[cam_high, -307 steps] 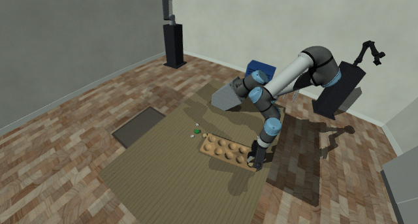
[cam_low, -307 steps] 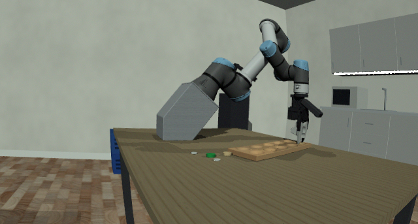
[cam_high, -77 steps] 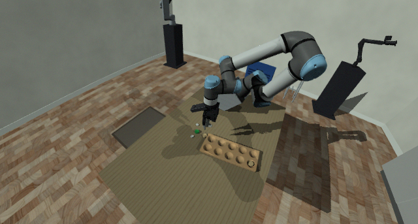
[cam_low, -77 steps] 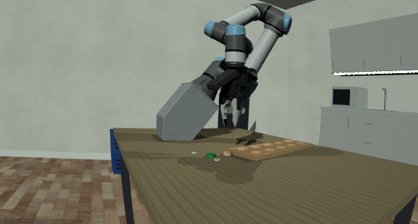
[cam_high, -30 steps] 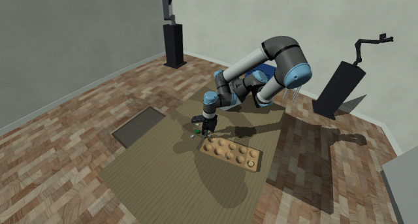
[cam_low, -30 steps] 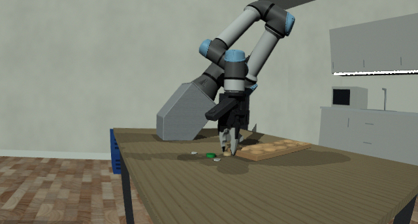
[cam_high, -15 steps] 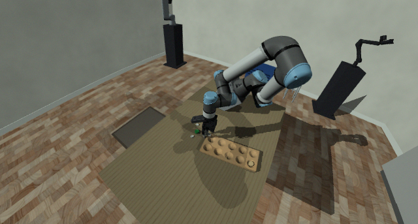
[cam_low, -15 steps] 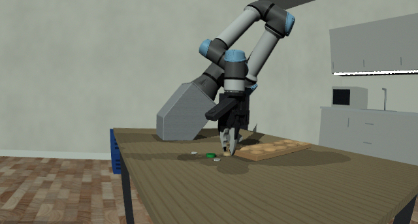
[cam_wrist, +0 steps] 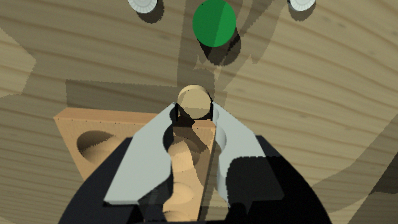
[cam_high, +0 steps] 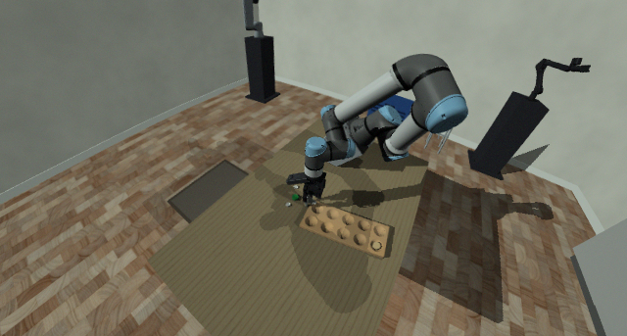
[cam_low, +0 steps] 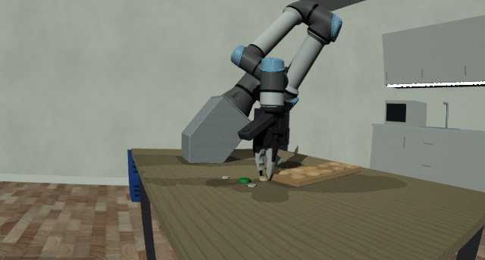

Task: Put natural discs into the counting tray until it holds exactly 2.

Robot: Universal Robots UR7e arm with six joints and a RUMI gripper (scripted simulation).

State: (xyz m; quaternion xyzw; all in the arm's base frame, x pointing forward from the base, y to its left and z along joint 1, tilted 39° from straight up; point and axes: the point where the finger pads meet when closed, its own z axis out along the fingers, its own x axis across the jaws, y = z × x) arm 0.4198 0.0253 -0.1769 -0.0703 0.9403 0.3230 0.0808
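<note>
A natural wooden disc [cam_wrist: 194,101] [cam_low: 263,179] lies on the table just off the short end of the wooden counting tray [cam_high: 386,236] [cam_low: 303,180] [cam_wrist: 70,130]. My gripper [cam_wrist: 194,103] [cam_high: 310,199] [cam_low: 264,176] points straight down at table level and is shut on this disc, one finger on each side. The tray has two rows of round pockets. One pale disc [cam_high: 376,245] lies in a pocket at the tray's far end from the gripper; the other pockets that I can see look empty.
A green disc [cam_wrist: 214,22] [cam_low: 243,180] [cam_high: 295,197] lies just beyond the held disc. Two small white discs [cam_wrist: 142,4] [cam_wrist: 302,4] lie on either side of it, further out. A grey box [cam_low: 212,135] stands at the back of the table.
</note>
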